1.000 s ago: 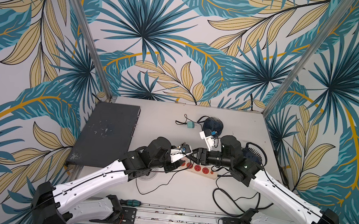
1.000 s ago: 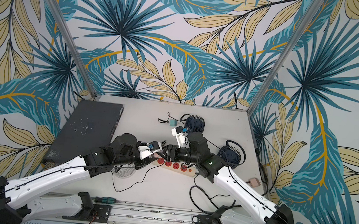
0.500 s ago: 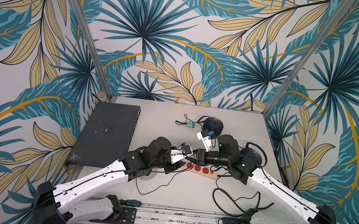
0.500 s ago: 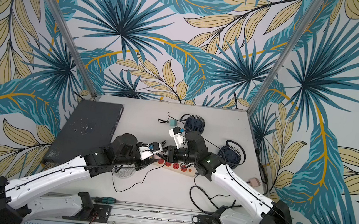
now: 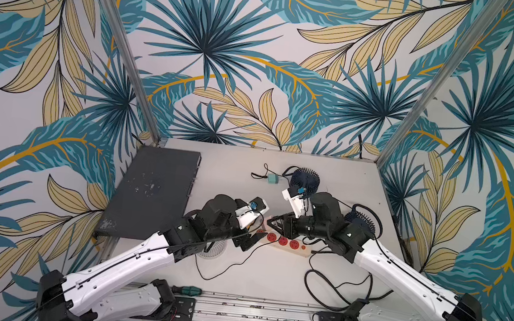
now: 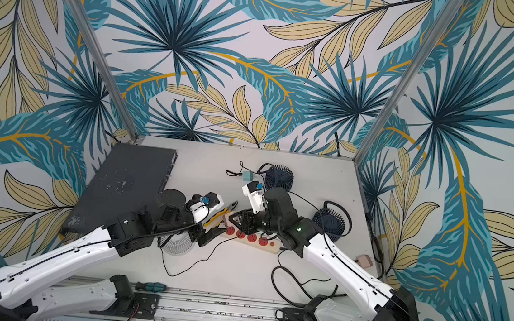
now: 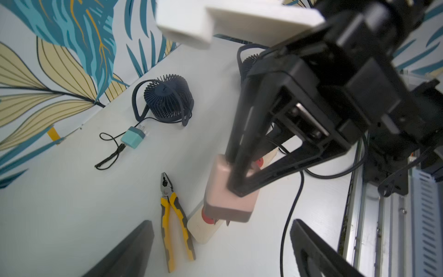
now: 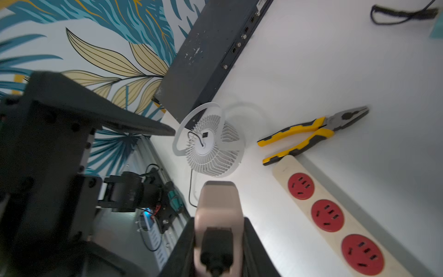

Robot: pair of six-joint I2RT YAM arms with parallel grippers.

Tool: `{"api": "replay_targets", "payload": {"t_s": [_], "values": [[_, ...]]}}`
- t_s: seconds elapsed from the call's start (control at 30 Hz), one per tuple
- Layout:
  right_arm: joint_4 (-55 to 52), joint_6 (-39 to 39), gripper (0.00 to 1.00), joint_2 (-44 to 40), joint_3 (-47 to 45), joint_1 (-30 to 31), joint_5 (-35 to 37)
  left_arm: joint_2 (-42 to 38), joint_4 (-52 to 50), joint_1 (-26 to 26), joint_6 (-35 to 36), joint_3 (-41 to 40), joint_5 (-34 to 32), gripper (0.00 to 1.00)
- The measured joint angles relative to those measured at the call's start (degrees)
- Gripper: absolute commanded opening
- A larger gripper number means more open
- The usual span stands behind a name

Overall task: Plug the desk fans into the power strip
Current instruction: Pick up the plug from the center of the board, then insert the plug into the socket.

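Two navy fans (image 5: 304, 179) behind; pliers (image 8: 318, 129) seemingly touching power strip (image 8: 328, 215) end.

white fan (image 5: 214, 250) mostly under left arm (image 5: 141, 255) in both top views, only a slice of grille shows. power strip (image 5: 300, 251): end toward table's left edge covered by right gripper (image 5: 271, 225) and pink plug (image 7: 230, 199); plug underside hidden, can't tell if prongs are in. right wrist view crops the strip at the frame edge. right gripper blurred in left wrist view. dark fan (image 5: 363, 221) near table's right edge half behind right arm (image 5: 400, 274).
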Motion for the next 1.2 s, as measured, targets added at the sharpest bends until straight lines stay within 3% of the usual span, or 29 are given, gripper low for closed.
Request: {"api": "replay_targets", "payload": {"t_s": [0.13, 0.3, 0.53, 0.67, 1.2], "values": [[-2.16, -12.44, 0.03, 1.99, 0.07, 0.0, 4.57, 1.75, -0.09, 5.57, -8.61, 0.0, 3.15, 0.94], [-2.51, -27.1, 0.03, 5.55, -0.35, 0.0, 7.63, 10.82, -2.45, 10.32, -16.68, 1.64, 7.04, 0.82], [-2.1, -42.86, 0.04, 11.43, -0.42, 0.0, 7.08, 22.8, -5.42, 13.88, -21.44, 4.68, 10.91, 0.66], [-2.95, -48.19, 0.03, 16.79, 0.85, -0.04, 6.91, 28.37, -5.27, 15.82, -22.73, 6.45, 13.97, 0.58], [-4.92, -56.59, 0.03, 25.73, 8.22, -0.13, 5.86, 38.27, -5.66, 16.81, -21.97, 8.26, 19.71, 0.5]]}}
